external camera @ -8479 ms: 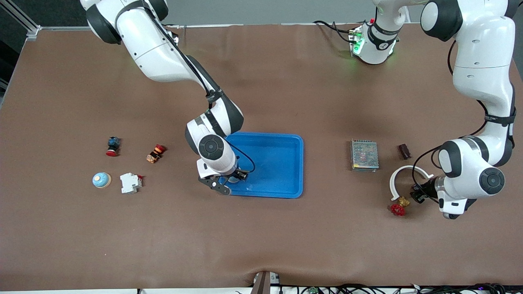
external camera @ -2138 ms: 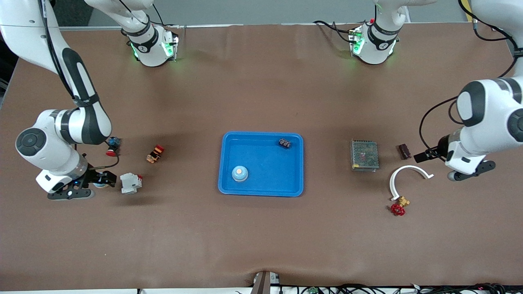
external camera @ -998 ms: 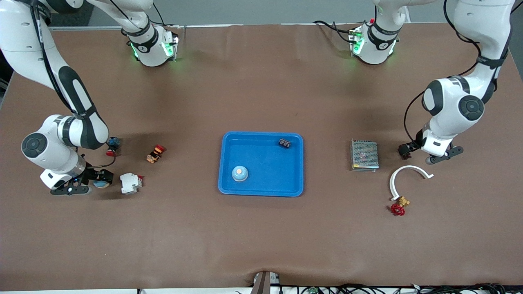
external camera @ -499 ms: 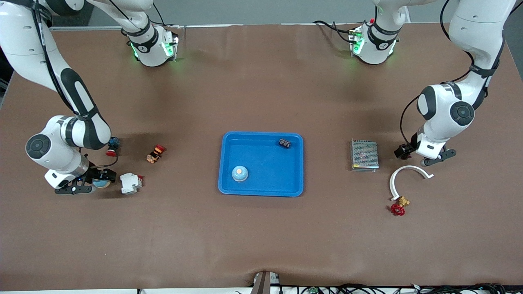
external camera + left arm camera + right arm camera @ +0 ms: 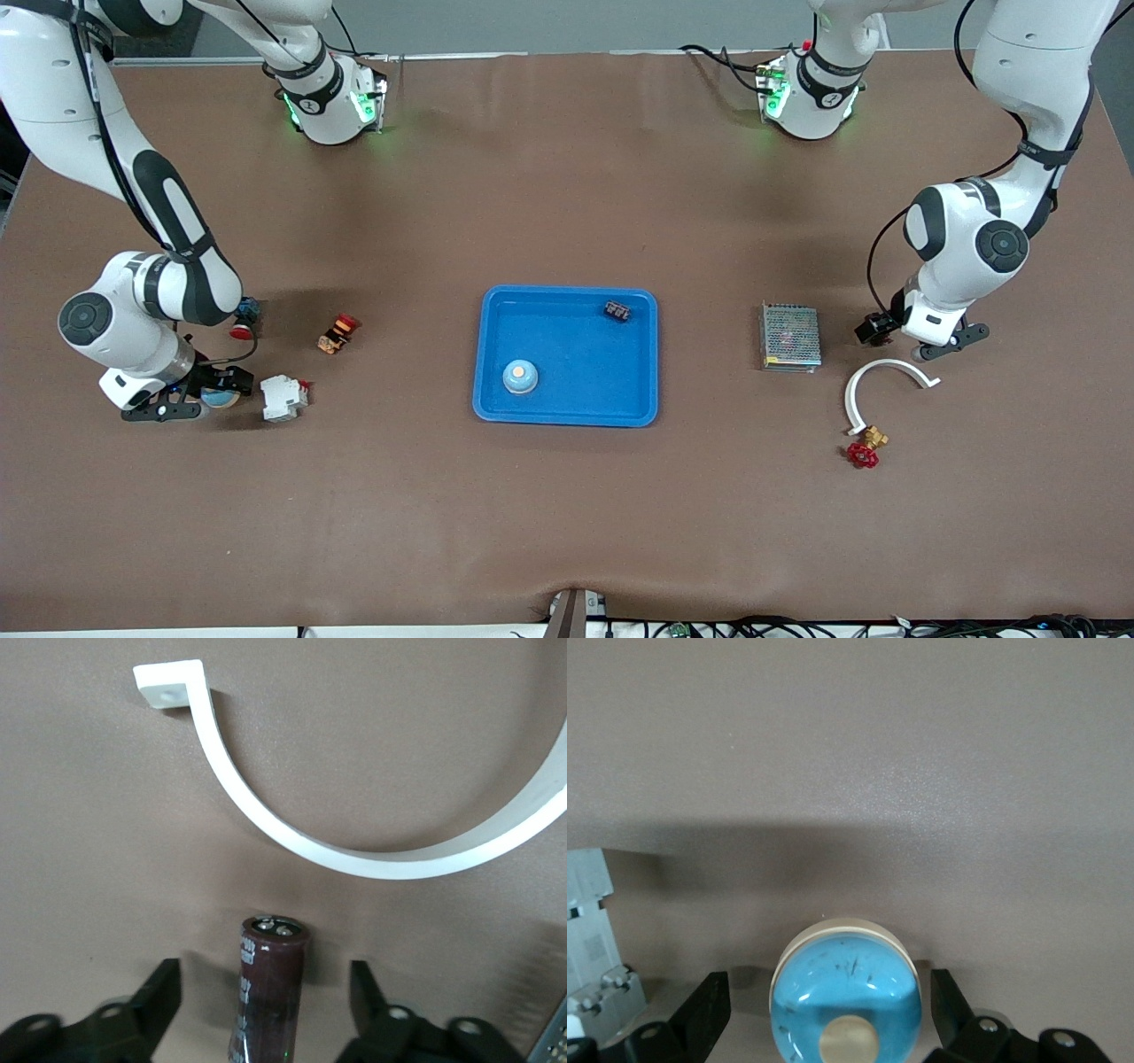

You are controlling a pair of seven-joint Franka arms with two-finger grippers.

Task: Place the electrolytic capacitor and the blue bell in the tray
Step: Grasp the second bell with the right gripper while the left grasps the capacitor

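We see the dark maroon cylindrical electrolytic capacitor on the brown table, out at three o'clock from the shallow bright-blue plastic tray. It lies between the spread fingers of the left gripper and touches neither. At nine o'clock from the tray, a round blue bell on a cream base sits between the parted fingers of the right gripper. Inside the tray we find a second blue bell toward seven o'clock and a small dark part toward one o'clock.
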